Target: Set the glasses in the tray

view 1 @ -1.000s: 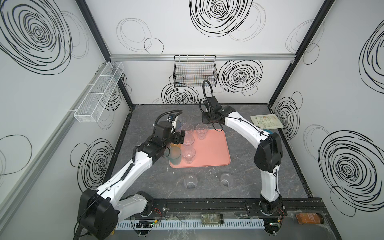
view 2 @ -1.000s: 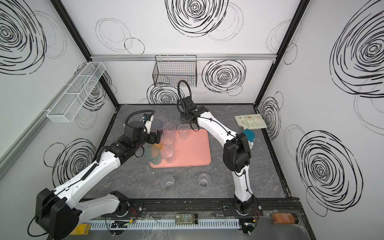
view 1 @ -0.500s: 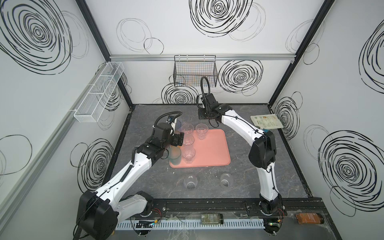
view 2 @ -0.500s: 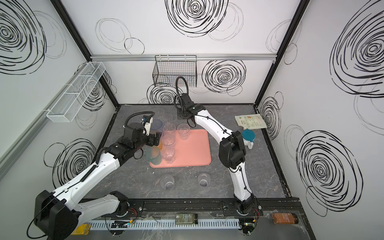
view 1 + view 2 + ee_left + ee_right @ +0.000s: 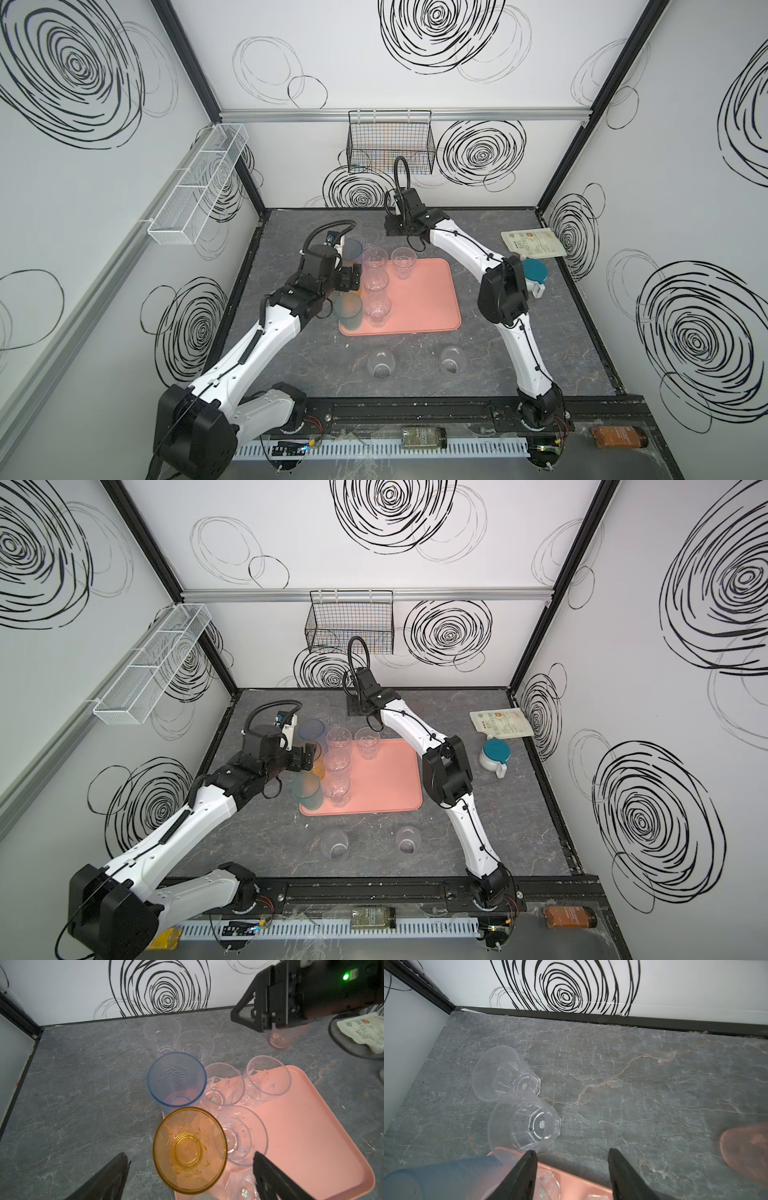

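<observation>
The left gripper (image 5: 190, 1158) is spread wide around an amber glass (image 5: 188, 1150), with neither finger touching it. That glass is stood upright at the 9 o'clock edge of the pink tray (image 5: 424, 299). Several clear glasses (image 5: 376, 282) are seen along the tray's 9-to-11 o'clock side, and a teal glass (image 5: 348, 309) at its 8 o'clock corner. A blue glass (image 5: 176, 1080) is stood just off the 11 o'clock corner. The right gripper (image 5: 572, 1152) is held partly open over bare table (image 5: 633, 1084) at the tray's 12 o'clock, with nothing gripped. Two clear tumblers (image 5: 380, 363) are stood on the table at 6 o'clock.
</observation>
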Controlling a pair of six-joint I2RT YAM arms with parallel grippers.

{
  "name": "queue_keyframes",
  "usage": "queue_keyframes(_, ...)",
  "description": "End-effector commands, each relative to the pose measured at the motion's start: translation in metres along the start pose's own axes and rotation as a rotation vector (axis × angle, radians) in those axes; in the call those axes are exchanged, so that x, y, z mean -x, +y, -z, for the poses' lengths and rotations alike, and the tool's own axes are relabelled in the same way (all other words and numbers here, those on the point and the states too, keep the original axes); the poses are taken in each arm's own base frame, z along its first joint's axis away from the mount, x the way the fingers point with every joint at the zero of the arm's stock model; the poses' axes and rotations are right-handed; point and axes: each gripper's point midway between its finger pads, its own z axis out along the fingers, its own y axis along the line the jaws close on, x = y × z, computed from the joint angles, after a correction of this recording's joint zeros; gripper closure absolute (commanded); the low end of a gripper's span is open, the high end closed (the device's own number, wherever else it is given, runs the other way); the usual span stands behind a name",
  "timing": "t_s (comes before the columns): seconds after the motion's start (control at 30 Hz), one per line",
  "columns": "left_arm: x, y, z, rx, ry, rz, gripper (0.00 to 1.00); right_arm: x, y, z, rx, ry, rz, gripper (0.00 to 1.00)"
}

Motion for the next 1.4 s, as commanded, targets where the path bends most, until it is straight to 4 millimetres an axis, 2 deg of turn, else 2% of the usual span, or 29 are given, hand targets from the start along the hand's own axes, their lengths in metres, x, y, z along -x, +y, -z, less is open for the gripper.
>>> queue_keyframes(0.0,0.012,0.006,0.000,0.011,-0.037,0.039,0.04,0.010,0.012,-0.012,0.067,-0.030,0.020,0.42)
queue_keyframes(0.17,0.011,0.003,-0.008,0.000,-0.019,0.042,0.04,0.014,0.021,-0.027,0.080,-0.082,0.042,0.42)
queue_keyframes(0.4,0.003,-0.001,-0.017,-0.016,-0.011,0.058,0.04,0.005,0.026,-0.057,0.121,-0.093,0.022,0.41)
queue_keyframes(0.67,-0.004,-0.007,-0.020,-0.037,0.001,0.065,0.04,0.010,0.036,-0.064,0.145,-0.142,0.019,0.41)
queue_keyframes(0.93,-0.004,-0.006,-0.018,-0.033,-0.007,0.070,0.04,-0.007,0.041,-0.082,0.185,-0.103,0.002,0.53)
queue_keyframes(1.13,-0.005,-0.005,-0.016,-0.032,-0.009,0.074,0.04,-0.008,0.037,-0.082,0.174,-0.094,0.003,0.55)
queue_keyframes(1.37,-0.007,-0.005,-0.014,-0.037,-0.014,0.083,0.04,-0.001,0.023,-0.075,0.145,-0.088,-0.010,0.68)
